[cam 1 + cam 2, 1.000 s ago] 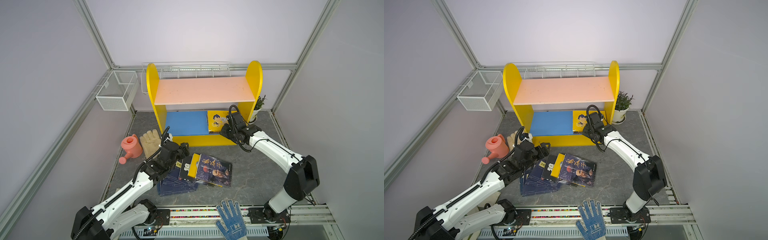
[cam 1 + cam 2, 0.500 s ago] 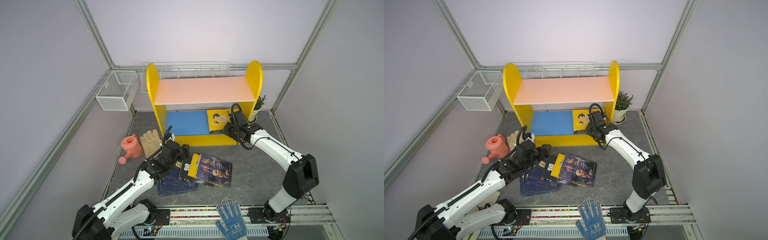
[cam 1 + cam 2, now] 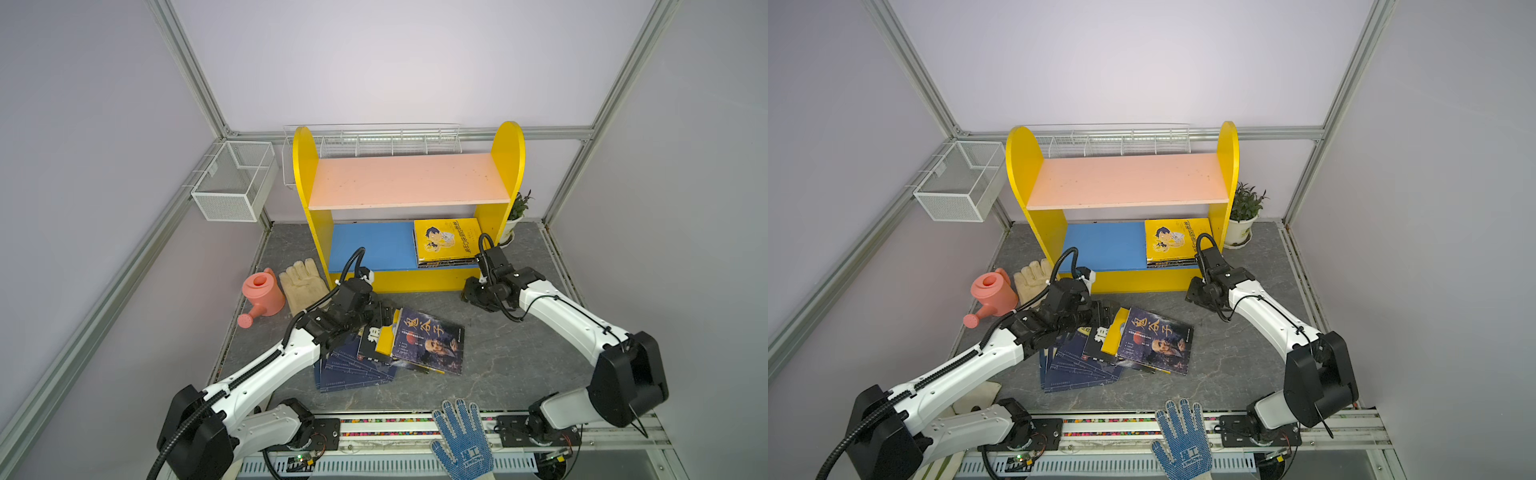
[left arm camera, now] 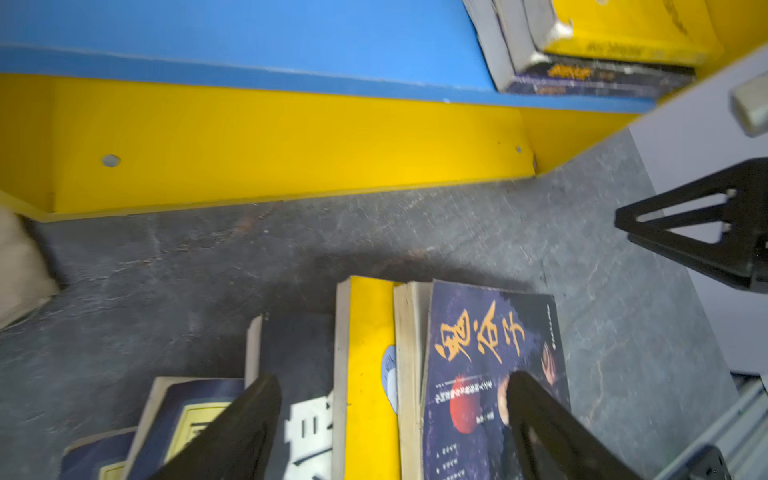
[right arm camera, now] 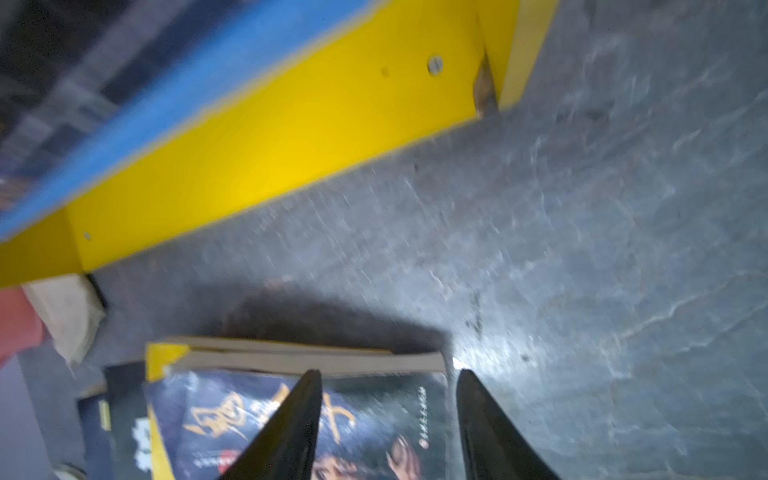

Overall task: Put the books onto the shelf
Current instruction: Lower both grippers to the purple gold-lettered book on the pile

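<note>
L gripper (image 4: 392, 376), R gripper (image 5: 388, 372): jaws apart, empty

A robotics lab test cell, dressed like a home corner: plain lilac wall panels (image 3: 374, 62) in silver aluminium framing (image 3: 189, 66) stand behind the yellow-sided two-tier shelf (image 3: 305, 174), and white robot arms (image 3: 266, 370) are bolted to a metal rail (image 3: 374, 432) in front of it.

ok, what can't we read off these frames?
pile count: left arm covers its left side in both top views; left wrist view cuts it off at the edge.
stack on the blue board: only the yellow top cover shows from above; count below unclear.
right wrist view: motion blur, titles unreadable.
whether left gripper touches the pile: cannot tell.
plant: half hidden by the shelf in a top view.
</note>
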Controlling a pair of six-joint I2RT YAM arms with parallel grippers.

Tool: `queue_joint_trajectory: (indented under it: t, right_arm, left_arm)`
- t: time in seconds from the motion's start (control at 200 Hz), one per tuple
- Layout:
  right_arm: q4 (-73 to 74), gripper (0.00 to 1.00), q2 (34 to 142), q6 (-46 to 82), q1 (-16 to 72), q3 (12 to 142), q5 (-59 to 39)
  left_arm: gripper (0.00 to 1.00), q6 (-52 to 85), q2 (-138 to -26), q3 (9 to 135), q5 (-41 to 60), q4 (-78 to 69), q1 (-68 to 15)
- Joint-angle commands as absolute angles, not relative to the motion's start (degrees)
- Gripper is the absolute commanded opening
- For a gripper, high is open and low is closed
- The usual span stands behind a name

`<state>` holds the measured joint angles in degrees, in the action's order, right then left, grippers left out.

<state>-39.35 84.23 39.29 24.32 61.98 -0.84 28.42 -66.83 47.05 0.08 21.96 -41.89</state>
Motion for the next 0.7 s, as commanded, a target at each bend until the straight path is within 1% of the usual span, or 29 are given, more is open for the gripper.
queue_joint_trajectory:
  t: [0.0, 0.125, 0.255, 0.41, 0.545, 0.625, 0.7]
  right_arm:
    - [-48.36, 0.59, 84.24, 28.93, 24.64, 57.06, -10.74]
    - [-45.61, 0.61, 83.05, 27.82, 25.45, 50.75, -17.41]
    - [-38.68, 0.61, 84.41, 27.6, 26.83, 44.18, -22.54]
    - [-34.84, 0.61, 90.84, 25.28, 29.27, 43.95, -24.52]
    - [-31.95, 0.55, 95.99, 22.78, 31.12, 45.79, -27.41]
    - [-30.74, 0.53, 96.68, 21.36, 31.29, 46.98, -28.72]
    - [-31.65, 0.52, 95.54, 19.67, 31.25, 49.04, -27.96]
  left_arm:
    - [0.86, 23.43, -70.29, 48.91, 7.18, 24.58, -43.74]
    - [0.86, 20.99, -75.1, 49.69, 8.95, 26.7, -45.39]
    - [0.86, 20.17, -78.64, 49.44, 9.68, 26.69, -45.48]
    - [0.86, 19.78, -81.61, 49.4, 10.99, 25.86, -45.58]
    - [0.85, 19.25, -84.09, 50.6, 12.68, 28.3, -45.57]
    - [0.83, 19.31, -85.0, 50.11, 13.2, 28.26, -45.57]
    - [0.8, 19.64, -85.66, 49.76, 12.13, 28.4, -45.57]
